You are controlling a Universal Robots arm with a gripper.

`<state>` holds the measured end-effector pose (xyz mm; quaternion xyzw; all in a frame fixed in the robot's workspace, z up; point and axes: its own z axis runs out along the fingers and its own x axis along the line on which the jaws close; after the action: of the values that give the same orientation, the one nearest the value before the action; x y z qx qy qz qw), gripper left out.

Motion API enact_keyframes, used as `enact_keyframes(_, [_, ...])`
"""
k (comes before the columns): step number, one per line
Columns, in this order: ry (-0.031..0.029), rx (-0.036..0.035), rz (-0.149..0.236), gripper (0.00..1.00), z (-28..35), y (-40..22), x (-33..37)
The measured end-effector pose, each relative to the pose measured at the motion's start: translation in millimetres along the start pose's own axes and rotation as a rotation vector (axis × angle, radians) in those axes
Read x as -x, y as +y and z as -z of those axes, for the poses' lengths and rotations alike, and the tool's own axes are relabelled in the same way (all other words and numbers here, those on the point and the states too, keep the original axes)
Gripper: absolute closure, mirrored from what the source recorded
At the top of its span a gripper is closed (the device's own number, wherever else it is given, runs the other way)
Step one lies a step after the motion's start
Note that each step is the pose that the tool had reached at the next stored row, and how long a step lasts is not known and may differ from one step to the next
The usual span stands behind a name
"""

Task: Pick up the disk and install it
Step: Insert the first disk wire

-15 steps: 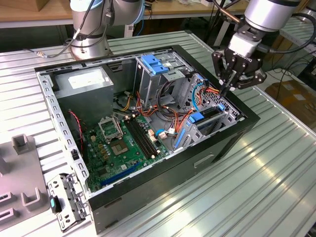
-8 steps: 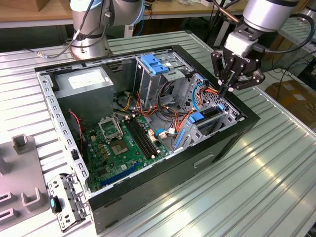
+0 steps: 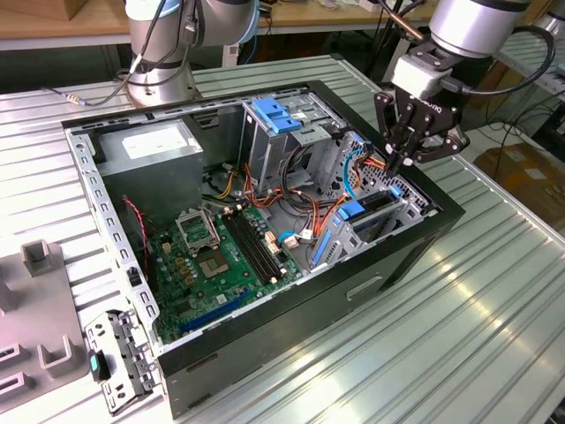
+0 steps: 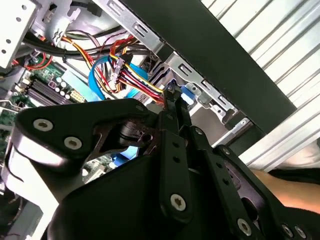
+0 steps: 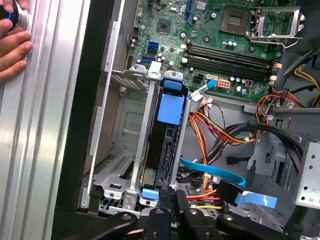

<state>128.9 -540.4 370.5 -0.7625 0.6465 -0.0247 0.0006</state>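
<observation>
The disk [image 5: 169,131] sits on edge in the drive cage [image 5: 131,145] of the open computer case [image 3: 415,256] on the table [image 3: 494,318], blue tab toward the motherboard [image 5: 220,30]; the gripper [image 3: 410,160] hovers just above the cage, jaws together and holding nothing; seating looks largely done, though full latching cannot be judged.

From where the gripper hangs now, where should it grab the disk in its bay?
Probably the blue end tab nearest the gripper, coming straight down from the open top. The disk stands on edge between metal bay rails, so its flat sides look blocked.
</observation>
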Motion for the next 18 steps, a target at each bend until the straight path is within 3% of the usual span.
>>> enact_keyframes(6, [0.0005, 0.0007, -0.019, 0.84, -0.3, 2.1, 0.4])
enact_keyframes(9, [0.0018, 0.0024, -0.059, 0.84, -1.0, 3.5, 0.7])
enact_keyframes(13, [0.0019, 0.0026, -0.06, 0.84, -2.3, 9.5, 0.8])
enact_keyframes(18, [0.0001, 0.0028, -0.073, 0.84, -6.6, 10.6, -1.5])
